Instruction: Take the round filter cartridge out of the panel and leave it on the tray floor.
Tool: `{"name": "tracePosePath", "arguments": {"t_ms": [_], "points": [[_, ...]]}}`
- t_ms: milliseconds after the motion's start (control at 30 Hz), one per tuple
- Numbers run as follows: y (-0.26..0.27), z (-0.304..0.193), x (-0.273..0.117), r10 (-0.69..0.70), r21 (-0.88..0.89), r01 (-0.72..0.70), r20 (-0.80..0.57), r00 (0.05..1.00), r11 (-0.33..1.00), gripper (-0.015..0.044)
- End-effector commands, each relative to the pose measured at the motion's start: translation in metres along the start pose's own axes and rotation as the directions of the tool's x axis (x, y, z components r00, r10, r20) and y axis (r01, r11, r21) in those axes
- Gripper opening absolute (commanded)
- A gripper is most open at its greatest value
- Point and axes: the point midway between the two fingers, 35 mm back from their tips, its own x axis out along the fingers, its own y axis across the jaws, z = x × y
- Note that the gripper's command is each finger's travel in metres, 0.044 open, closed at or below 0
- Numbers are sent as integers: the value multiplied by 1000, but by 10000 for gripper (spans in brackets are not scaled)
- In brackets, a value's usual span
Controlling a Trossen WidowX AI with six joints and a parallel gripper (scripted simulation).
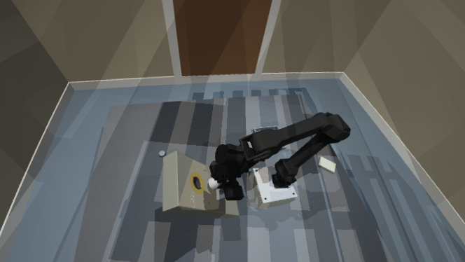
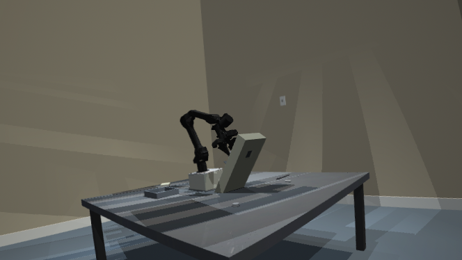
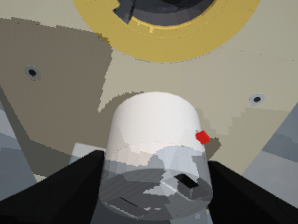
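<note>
The white round cartridge (image 1: 213, 183) (image 3: 155, 120) is outside the panel, in front of its sloping face. In the wrist view its slotted end faces the camera and a red mark shows on its side. My gripper (image 3: 154, 165) (image 2: 228, 152) is shut on the cartridge, one black finger on each side. The service panel (image 1: 170, 182) (image 2: 240, 167) (image 3: 200, 82) leans back; its yellow ring (image 3: 165, 54) surrounds a dark, empty opening above the cartridge. Whether the cartridge's far end touches the panel is hidden. The grey tray (image 2: 167, 194) stands beside the arm's base, partly hidden by the arm in the top view.
The arm's white base box (image 1: 276, 197) (image 2: 198, 181) stands beside tray and panel. A pale block (image 1: 327, 164) (image 2: 165, 183) lies beyond the base. A small round piece (image 2: 236, 204) lies on the table. A pale ledge (image 3: 85, 151) shows below the cartridge in the wrist view.
</note>
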Motion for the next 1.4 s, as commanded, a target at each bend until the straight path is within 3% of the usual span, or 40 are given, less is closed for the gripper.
{"name": "tracePosePath", "arguments": {"t_ms": [0, 267, 1233, 1367], "points": [[0, 8, -29, -2, 6, 2, 23, 1000, 1000, 0], [-1, 5, -73, -1, 6, 1, 21, 1000, 1000, 0], [-88, 5, -58, -10, 1, 10, 21, 1000, 1000, 0], [-90, 2, -61, -45, 64, 44, 13, 999, 997, 0]]}}
